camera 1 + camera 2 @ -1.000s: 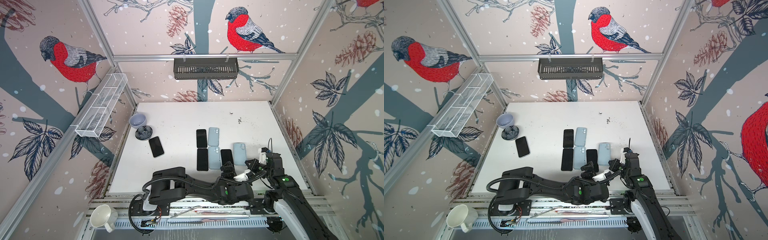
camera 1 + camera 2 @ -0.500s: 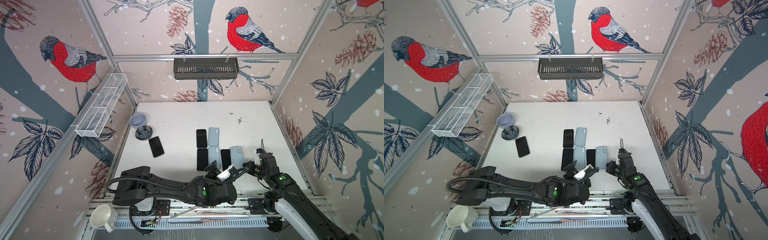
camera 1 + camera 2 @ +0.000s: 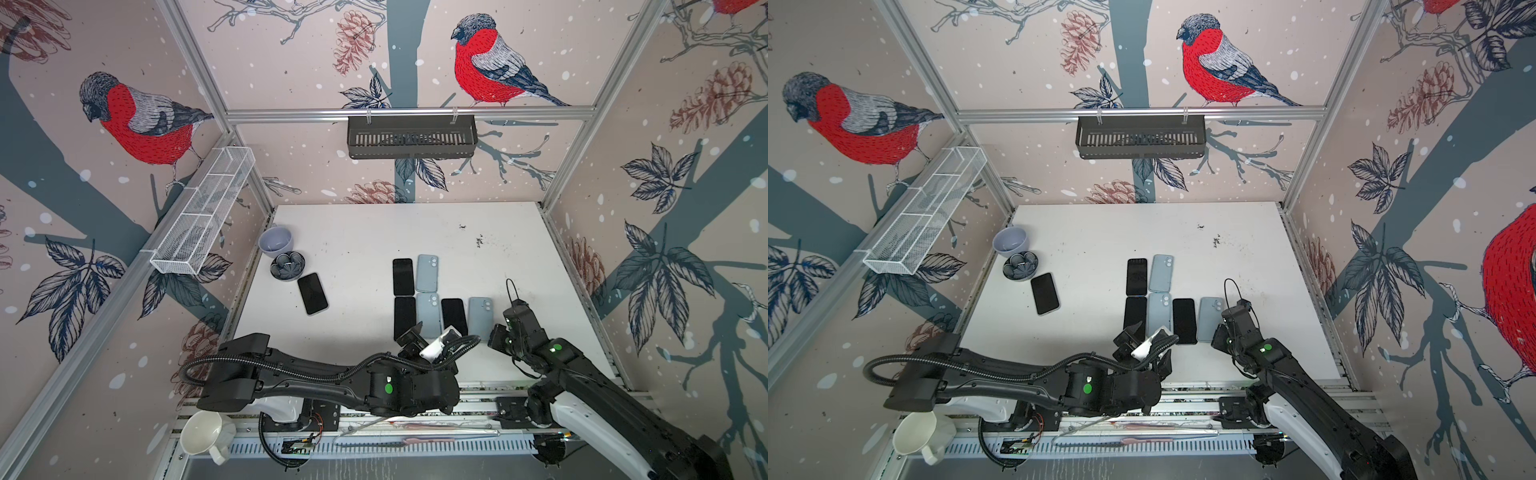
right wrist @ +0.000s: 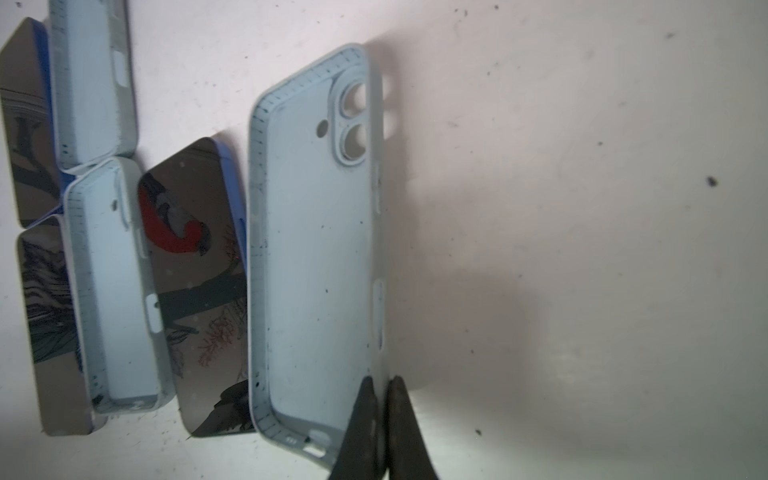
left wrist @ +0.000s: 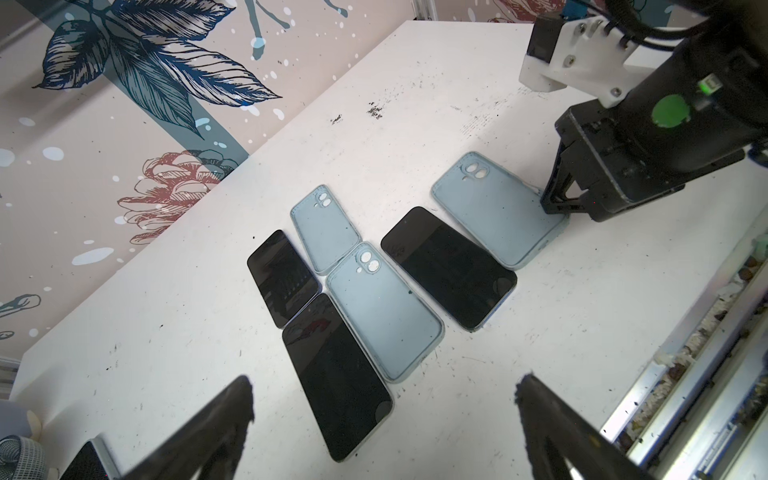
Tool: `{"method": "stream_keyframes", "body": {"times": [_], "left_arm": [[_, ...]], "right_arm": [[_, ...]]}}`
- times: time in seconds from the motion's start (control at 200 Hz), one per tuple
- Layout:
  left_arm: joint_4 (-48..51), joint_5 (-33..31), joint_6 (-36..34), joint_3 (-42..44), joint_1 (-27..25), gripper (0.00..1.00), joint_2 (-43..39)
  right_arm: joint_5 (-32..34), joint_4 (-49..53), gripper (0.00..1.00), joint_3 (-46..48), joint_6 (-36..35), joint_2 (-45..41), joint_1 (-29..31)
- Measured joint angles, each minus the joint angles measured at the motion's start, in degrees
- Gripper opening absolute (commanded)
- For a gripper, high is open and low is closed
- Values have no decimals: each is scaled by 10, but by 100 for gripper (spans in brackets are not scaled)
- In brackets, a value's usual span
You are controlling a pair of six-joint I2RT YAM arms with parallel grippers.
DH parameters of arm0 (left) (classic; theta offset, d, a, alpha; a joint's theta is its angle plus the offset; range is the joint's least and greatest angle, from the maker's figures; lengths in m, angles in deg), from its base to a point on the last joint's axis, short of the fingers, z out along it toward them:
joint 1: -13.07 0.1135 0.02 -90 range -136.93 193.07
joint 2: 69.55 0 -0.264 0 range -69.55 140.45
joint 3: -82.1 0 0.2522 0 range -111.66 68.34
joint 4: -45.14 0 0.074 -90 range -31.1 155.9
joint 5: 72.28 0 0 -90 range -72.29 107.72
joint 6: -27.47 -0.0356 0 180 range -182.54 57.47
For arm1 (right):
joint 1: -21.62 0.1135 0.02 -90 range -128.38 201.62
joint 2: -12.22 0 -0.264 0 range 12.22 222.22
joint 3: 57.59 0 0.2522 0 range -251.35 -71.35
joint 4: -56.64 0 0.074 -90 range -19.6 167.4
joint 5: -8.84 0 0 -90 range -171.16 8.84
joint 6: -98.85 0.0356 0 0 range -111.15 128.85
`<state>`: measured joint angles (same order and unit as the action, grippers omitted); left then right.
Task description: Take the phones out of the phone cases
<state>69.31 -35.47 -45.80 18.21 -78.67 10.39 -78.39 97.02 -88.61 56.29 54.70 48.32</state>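
Case point(image 4: 316, 257) wall sits pinched inside right claw point(image 4: 382, 386).

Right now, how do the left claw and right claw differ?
Left claw stands wide open; right claw is shut. Left claw holds nothing; right claw pinches the side wall of the end blue case. Both sit near the front edge of the table.

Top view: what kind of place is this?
Probably a robot data-collection cell: aluminium frame with bird-print walls, and a left arm and right arm mounted at a white table.
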Motion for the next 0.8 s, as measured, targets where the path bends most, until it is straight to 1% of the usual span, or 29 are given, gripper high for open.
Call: {"method": "stream_keyframes", "body": {"times": [0.215, 0.33, 0.515, 0.71, 0.801], "left_arm": [[1, -5, 8, 15, -3, 97, -20], [1, -9, 9, 18, -3, 97, -31], [0, -13, 8, 18, -3, 97, -42], [-5, -24, 8, 18, -3, 97, -45], [-8, -25, 8, 18, -3, 97, -46]], "right_arm": [[31, 3, 5, -3, 9, 22, 20], [36, 1, 5, -7, 17, 45, 29], [39, -4, 4, -8, 16, 58, 41], [58, -19, 4, -10, 17, 79, 79], [92, -16, 6, -28, 18, 117, 126]]}}
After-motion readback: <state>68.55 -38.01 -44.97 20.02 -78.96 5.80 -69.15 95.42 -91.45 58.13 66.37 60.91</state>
